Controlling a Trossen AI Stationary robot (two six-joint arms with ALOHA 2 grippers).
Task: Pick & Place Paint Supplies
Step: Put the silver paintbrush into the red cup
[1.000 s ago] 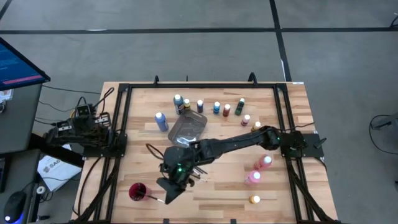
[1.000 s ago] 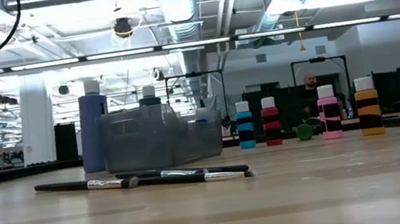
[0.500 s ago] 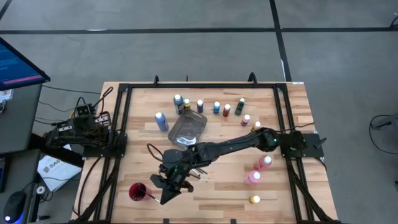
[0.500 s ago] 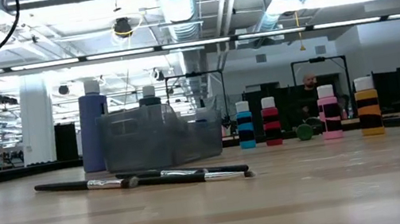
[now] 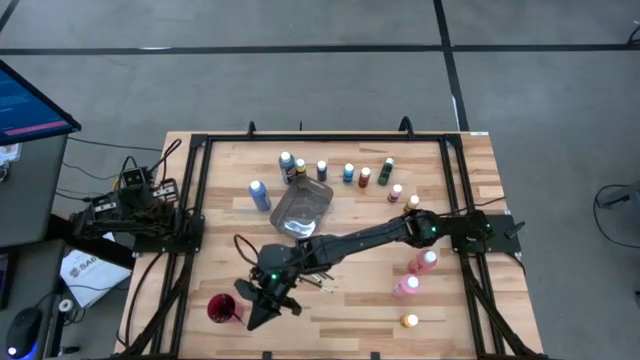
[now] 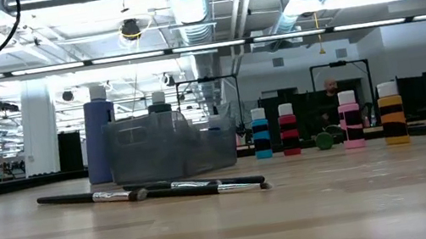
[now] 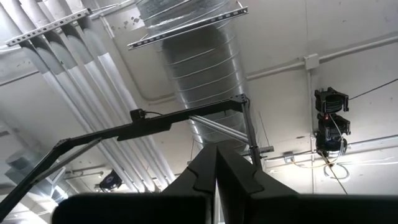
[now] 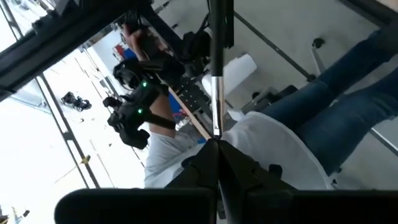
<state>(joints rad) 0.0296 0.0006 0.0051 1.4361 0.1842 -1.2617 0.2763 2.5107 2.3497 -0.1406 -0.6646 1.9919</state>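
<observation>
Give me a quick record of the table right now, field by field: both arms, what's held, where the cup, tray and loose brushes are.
right pincer: shut on a paintbrush, reached to the front left, beside the red cup
left pincer: shut, parked at the table's left edge, pointing at the ceiling
grey tray: mid-table, behind the right arm
loose brushes: lying flat on the wood
pink bottles: right side, upright

The right arm [image 5: 360,238] lies across the middle of the table [image 5: 460,310] and blocks the way there. Bottles [image 5: 349,173] stand in a row along the far side. The near right corner has room, past two pink bottles [image 5: 413,273].
</observation>
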